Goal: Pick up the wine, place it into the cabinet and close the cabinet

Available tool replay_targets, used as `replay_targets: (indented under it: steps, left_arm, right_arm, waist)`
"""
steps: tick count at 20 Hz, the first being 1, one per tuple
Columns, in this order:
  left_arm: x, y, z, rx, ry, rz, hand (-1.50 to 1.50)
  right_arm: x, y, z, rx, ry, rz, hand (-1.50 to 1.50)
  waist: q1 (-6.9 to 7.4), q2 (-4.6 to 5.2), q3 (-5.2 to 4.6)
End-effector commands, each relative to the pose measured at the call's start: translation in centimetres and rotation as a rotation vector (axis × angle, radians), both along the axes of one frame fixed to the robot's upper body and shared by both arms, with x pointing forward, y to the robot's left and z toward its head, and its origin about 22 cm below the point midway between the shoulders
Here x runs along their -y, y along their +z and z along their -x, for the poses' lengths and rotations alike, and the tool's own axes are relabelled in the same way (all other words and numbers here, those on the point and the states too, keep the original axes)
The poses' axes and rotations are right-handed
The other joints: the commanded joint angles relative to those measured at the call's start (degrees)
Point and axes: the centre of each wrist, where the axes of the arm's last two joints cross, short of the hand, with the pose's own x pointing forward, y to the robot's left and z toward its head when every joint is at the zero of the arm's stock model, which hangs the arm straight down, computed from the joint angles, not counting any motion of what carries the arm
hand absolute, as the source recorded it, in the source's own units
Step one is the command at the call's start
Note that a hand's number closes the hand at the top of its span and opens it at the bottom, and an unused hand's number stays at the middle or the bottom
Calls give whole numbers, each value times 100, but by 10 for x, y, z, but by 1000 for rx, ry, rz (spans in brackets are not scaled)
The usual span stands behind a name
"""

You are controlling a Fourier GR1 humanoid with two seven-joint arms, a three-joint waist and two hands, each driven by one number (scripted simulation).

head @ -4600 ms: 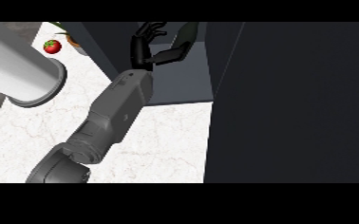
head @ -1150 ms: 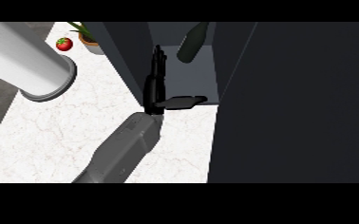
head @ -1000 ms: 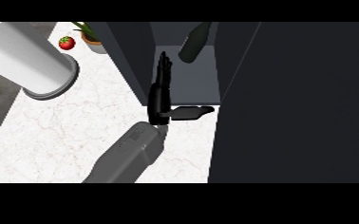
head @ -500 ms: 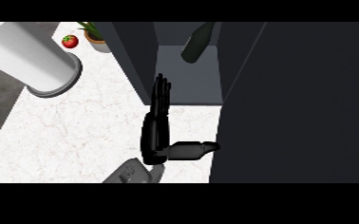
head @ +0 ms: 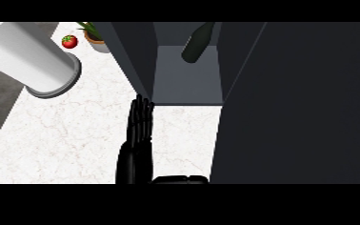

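Standing open at the upper middle of the head view, the cabinet (head: 186, 78) is recorded as a dark box with a grey floor.

- Contents: one dark green wine bottle (head: 199, 42), set toward the back of the compartment and seen tilted, neck toward the upper right. Nothing else can be made out inside.
- A dark left panel (head: 134, 52) is seen edge-on; a large dark right panel (head: 288, 105) fills the right of the view.
- The left hand (head: 139, 136) is seen edge-on below the left panel, fingers straight and together, pointing up, thumb stuck out to the right at the lower edge. Nothing is held. The fingertips lie just beside the panel's lower corner; contact cannot be told.
- Surface: a white marble counter (head: 63, 138).
- Upper left: a large pale cylinder (head: 38, 62), a small red fruit (head: 69, 41) and a potted plant (head: 95, 37), all well apart from the hand.
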Motion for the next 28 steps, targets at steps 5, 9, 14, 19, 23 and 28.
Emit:
replay_targets:
  steps: [5, 9, 14, 19, 23, 28]
  left_arm:
    - [-42, 11, 36, 16, -85, -26, -150]
    - [-60, 39, 43, 22, -117, -15, -150]
    - [-78, 19, 62, 25, -152, -35, -150]
    - [-101, 28, 64, 31, -127, -45, -150]
    - [-134, 52, 49, 62, -100, -39, -150]
    - [-159, 40, 48, 76, -44, -6, -150]
  right_arm:
    - [-5, -1, 16, -45, 163, -68, 150]
    - [-12, 2, 29, -48, 204, -4, 150]
    - [0, -6, 24, -26, 222, 55, 150]
    - [-21, -11, 32, -159, 329, -62, 150]
    - [-30, -4, 37, -210, 373, -47, 150]
    - [-36, -5, 50, -206, 513, 8, 150]
  waist:
    - [5, 1, -1]
    - [-8, -6, -1]
    - [-7, 5, -1]
    - [-4, -7, -1]
    - [10, 2, -7]
    - [7, -6, -8]
